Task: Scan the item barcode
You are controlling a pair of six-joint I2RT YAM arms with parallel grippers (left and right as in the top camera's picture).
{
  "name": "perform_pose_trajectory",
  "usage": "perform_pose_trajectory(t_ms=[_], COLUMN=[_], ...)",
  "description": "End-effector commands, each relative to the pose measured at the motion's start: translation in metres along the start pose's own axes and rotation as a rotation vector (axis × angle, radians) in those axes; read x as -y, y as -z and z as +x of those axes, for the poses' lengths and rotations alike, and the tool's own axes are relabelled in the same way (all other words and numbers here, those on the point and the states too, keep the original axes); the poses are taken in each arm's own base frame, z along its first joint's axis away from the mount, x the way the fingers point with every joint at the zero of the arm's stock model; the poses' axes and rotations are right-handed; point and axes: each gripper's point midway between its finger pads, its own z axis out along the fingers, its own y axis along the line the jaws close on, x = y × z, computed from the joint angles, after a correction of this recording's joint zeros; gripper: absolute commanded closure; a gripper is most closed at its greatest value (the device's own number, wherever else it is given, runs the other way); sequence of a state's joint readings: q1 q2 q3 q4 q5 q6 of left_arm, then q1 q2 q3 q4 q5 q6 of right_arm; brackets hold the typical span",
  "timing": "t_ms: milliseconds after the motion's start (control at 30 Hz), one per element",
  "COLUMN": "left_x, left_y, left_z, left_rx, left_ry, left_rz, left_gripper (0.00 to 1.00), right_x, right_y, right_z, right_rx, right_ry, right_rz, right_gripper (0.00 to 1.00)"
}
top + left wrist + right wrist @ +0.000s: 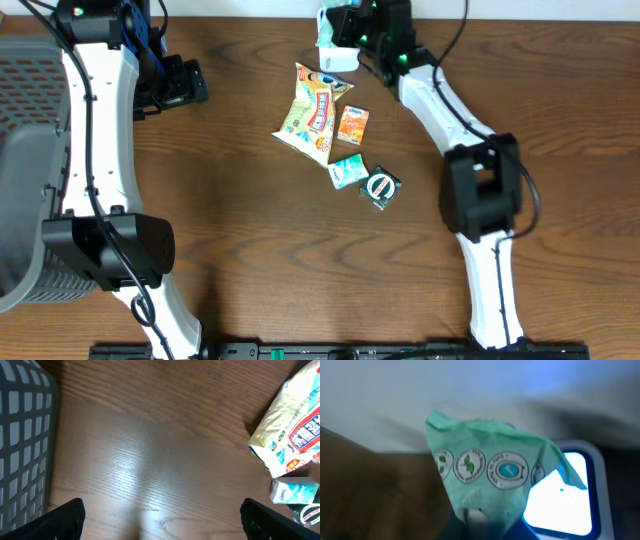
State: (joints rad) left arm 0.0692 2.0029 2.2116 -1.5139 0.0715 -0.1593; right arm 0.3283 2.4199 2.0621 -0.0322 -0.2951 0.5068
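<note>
Showing the right gripper point(338, 28) clamping a green packet point(485, 470) at the far edge of the desk point(250, 250), directly beside the scanner point(338, 58). Presenting, in the right wrist view, that packet crumpled and tilted, carrying a row of round emblems across its face and partly covering the scanner's glowing white window point(565, 495). Leaving contact between packet and scanner impossible to judge through the blur. Showing the left gripper point(160, 527) standing wide apart and gripping nothing, hanging over bare wood well apart from the green packet, with both dark fingers point(65, 520) framing the lower corners of the left wrist view. Placing the grey basket point(30, 150) at the desk's left end, near the left gripper. Grouping the other goods at mid-desk, between the two arms: a snack bag point(310, 110) touching an orange sachet point(352, 125), and nearer the front a teal pack point(348, 170) lying just beside a dark pack point(381, 187) bearing a round white label. Repeating, at the right edge of the left wrist view, the snack bag and the teal pack.
</note>
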Motion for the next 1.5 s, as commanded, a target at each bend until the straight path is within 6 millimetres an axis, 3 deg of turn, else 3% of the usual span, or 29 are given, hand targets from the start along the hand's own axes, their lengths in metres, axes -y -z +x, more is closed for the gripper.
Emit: perform_pose_trajectory(t_ms=[0, 333, 500, 600, 700, 867, 1000, 1033, 1100, 1200, 1233, 1333, 1467], left_x=[-0.003, -0.003, -0.003, -0.003, -0.003, -0.003, -0.003, -0.003, -0.003, -0.003, -0.003, -0.003, -0.003], left_y=[-0.001, -0.001, -0.001, -0.001, -0.001, -0.001, -0.001, -0.001, -0.001, -0.001, -0.001, -0.001, -0.001], left_z=[-0.001, -0.001, -0.001, -0.001, -0.001, -0.001, -0.001, -0.001, -0.001, -0.001, -0.001, -0.001, -0.001], left_rx=[-0.003, -0.003, -0.003, -0.003, -0.003, -0.003, -0.003, -0.003, -0.003, -0.003, -0.003, -0.003, -0.003], left_ry=[-0.002, -0.002, -0.002, -0.002, -0.002, -0.002, -0.002, -0.002, -0.002, -0.002, -0.002, -0.002, -0.002], left_rz=[-0.011, -0.010, -0.010, -0.010, -0.010, -0.010, -0.010, -0.010, -0.010, -0.010, -0.010, -0.010, -0.010], left_gripper=[0.02, 0.02, 0.02, 0.02, 0.02, 0.02, 0.02, 0.02, 0.02, 0.02, 0.02, 0.02, 0.02], right_x=[0.019, 0.051, 0.082, 0.121, 0.169, 0.283, 0.341, 0.357, 0.379, 0.405, 0.406, 0.402, 0.371], right_y=[-0.019, -0.009, 0.026, 0.070, 0.114, 0.216, 0.280, 0.300, 0.329, 0.373, 0.375, 0.367, 0.329], right_z=[0.003, -0.002, -0.043, -0.075, -0.087, -0.080, -0.065, -0.061, -0.061, -0.054, -0.049, -0.040, -0.033], right_rx=[-0.022, -0.047, -0.030, -0.031, -0.081, -0.237, -0.374, -0.412, -0.421, -0.410, -0.418, -0.426, -0.405], right_ry=[-0.014, 0.021, 0.052, 0.047, 0.102, 0.143, 0.162, 0.168, 0.141, 0.020, -0.001, -0.053, -0.105], right_rz=[0.068, 0.128, 0.201, 0.288, 0.416, 0.831, 0.998, 1.030, 1.116, 1.195, 1.169, 1.051, 0.784], right_gripper=[0.99, 0.99, 0.99, 0.99, 0.99, 0.99, 0.98, 0.90, 0.64, 0.06, 0.01, 0.01, 0.01])
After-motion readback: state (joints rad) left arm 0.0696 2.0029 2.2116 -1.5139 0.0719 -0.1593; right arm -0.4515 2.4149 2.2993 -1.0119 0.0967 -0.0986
